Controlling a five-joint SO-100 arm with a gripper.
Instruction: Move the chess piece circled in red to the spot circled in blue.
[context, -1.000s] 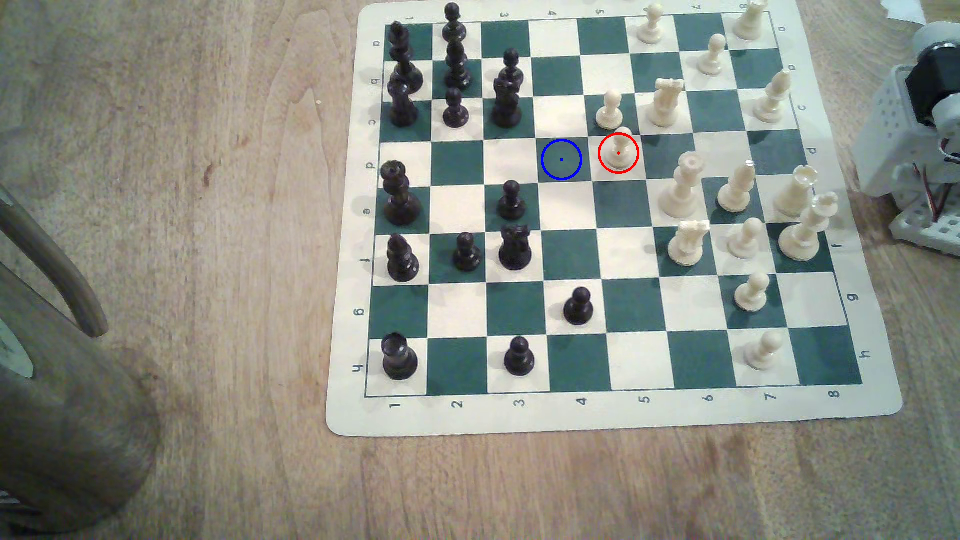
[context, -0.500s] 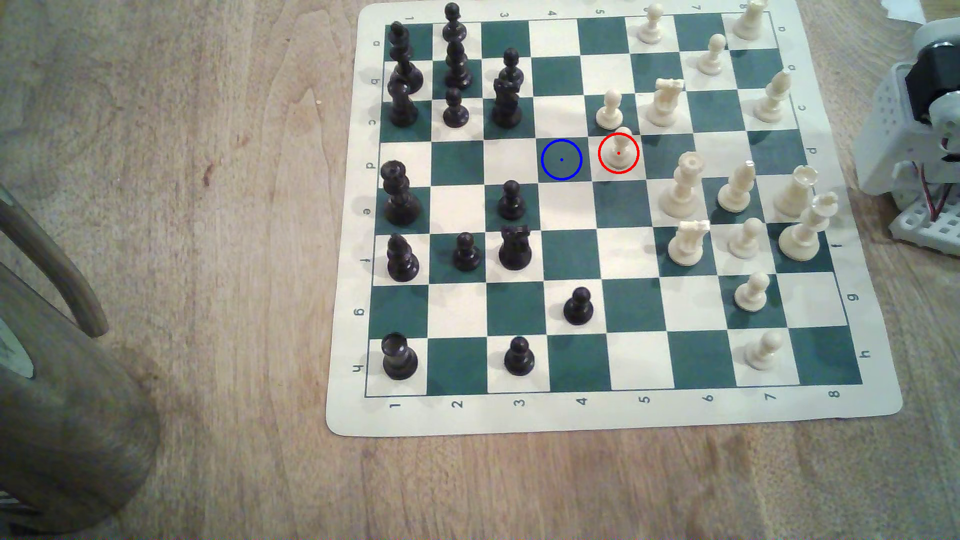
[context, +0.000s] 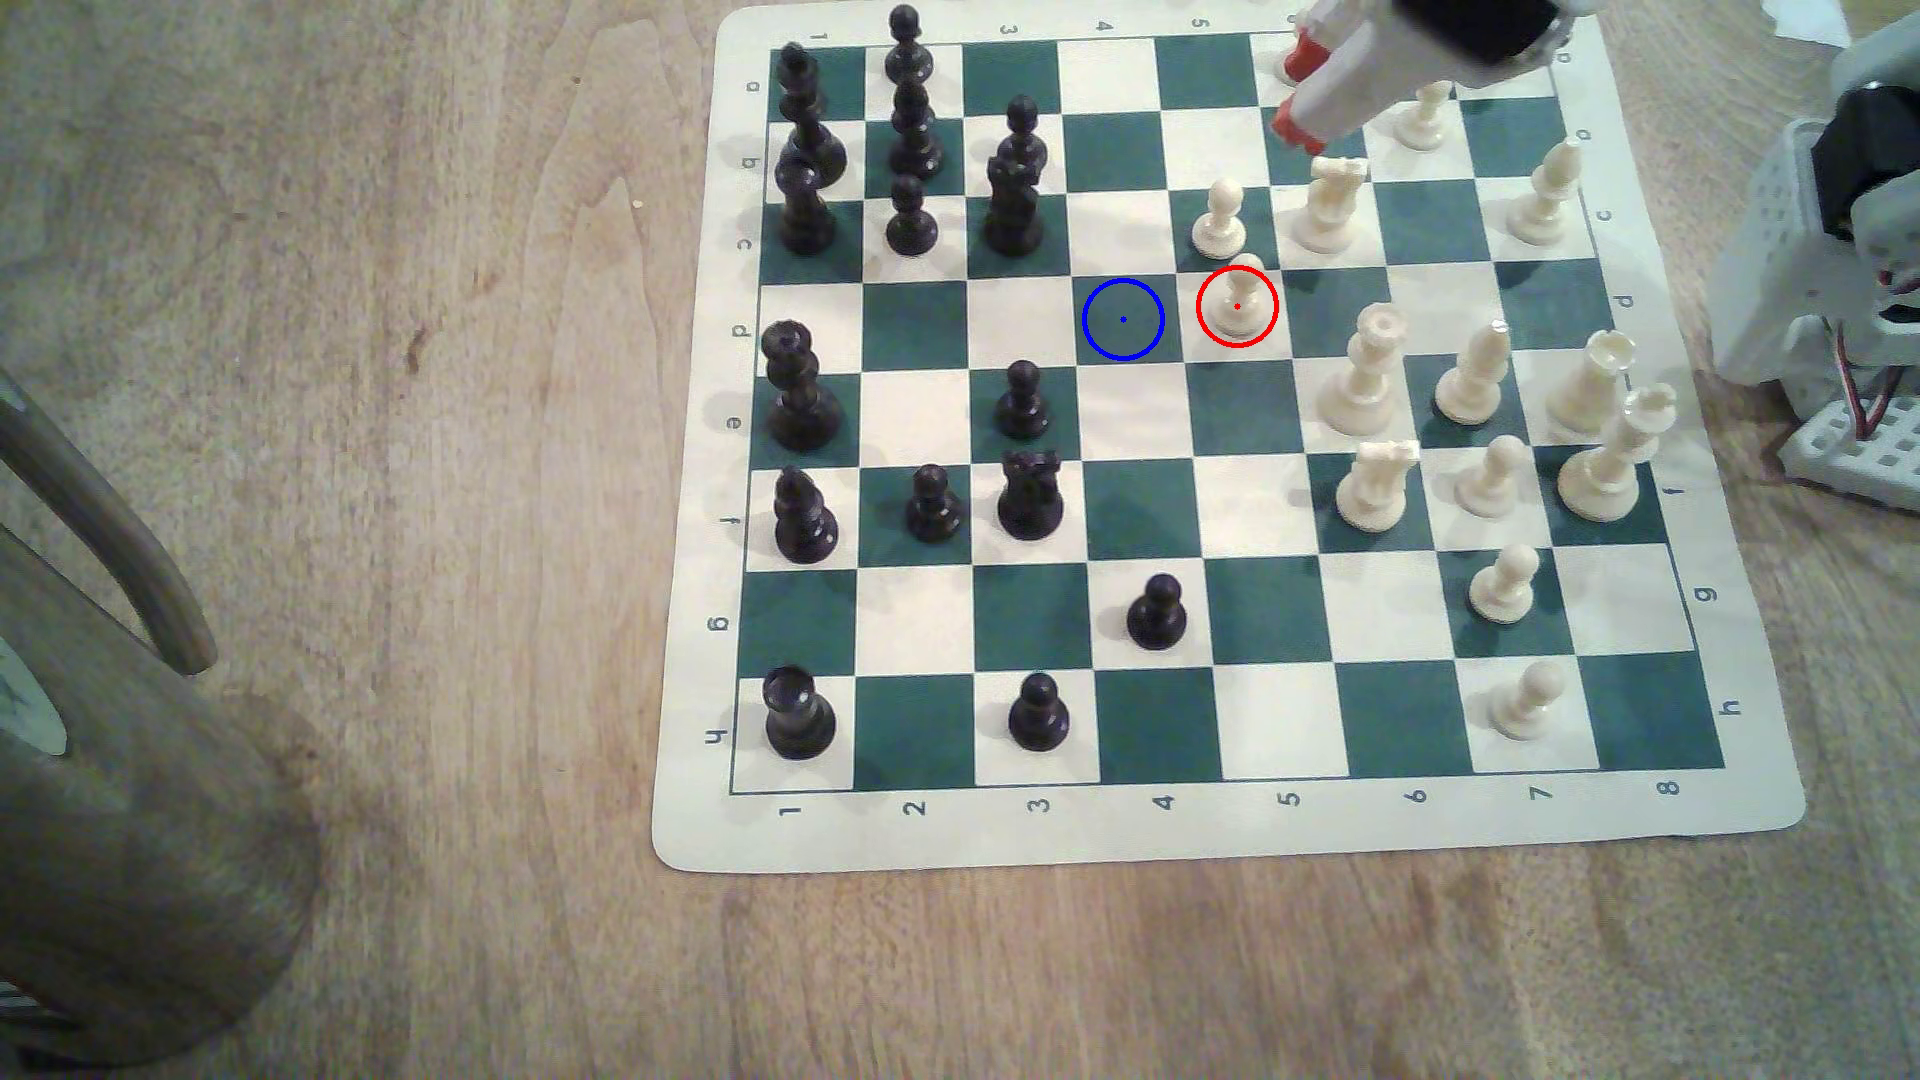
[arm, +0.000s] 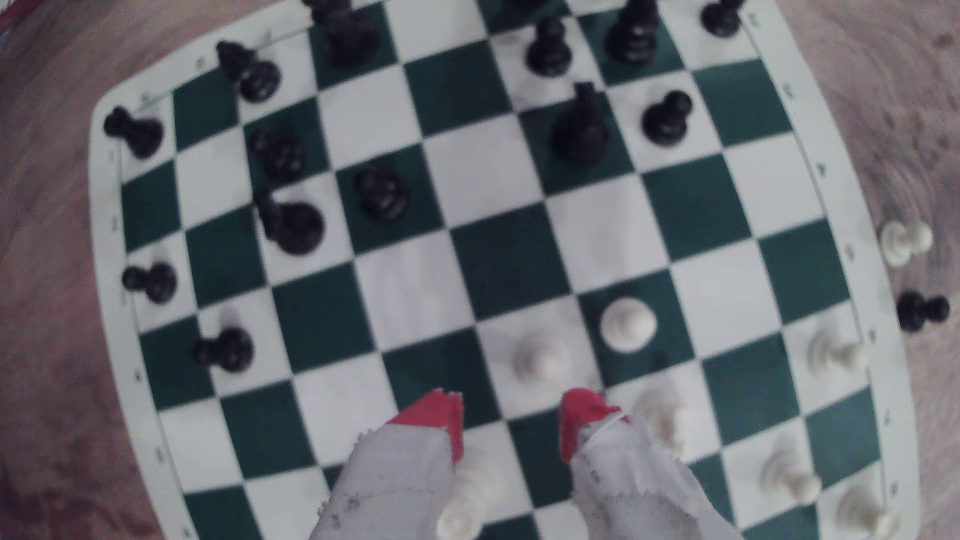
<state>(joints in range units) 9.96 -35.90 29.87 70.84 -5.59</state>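
Note:
The chess piece (context: 1236, 301) is a small cream pawn ringed in red, upright on a white square near the board's middle. Just to its left in the exterior view lies the spot (context: 1122, 319), a bare dark green square with a blue ring and dot. My gripper (context: 1294, 93) hangs open over the board's far rows, up and to the right of the pawn, its red-tipped fingers apart with nothing between them. In the wrist view the gripper (arm: 511, 415) stands open short of the pawn (arm: 540, 358), with the green square (arm: 511, 259) beyond it.
Another cream pawn (context: 1218, 218) and a cream knight (context: 1330, 203) stand close behind the ringed pawn. Black pieces crowd the chessboard's (context: 1226, 831) left in the exterior view. The arm's base (context: 1849, 260) sits at the right edge. Two loose pawns (arm: 904, 241) lie off the board.
My gripper has swung in from the exterior view's top right and now hangs over the board's far rows. No piece has moved.

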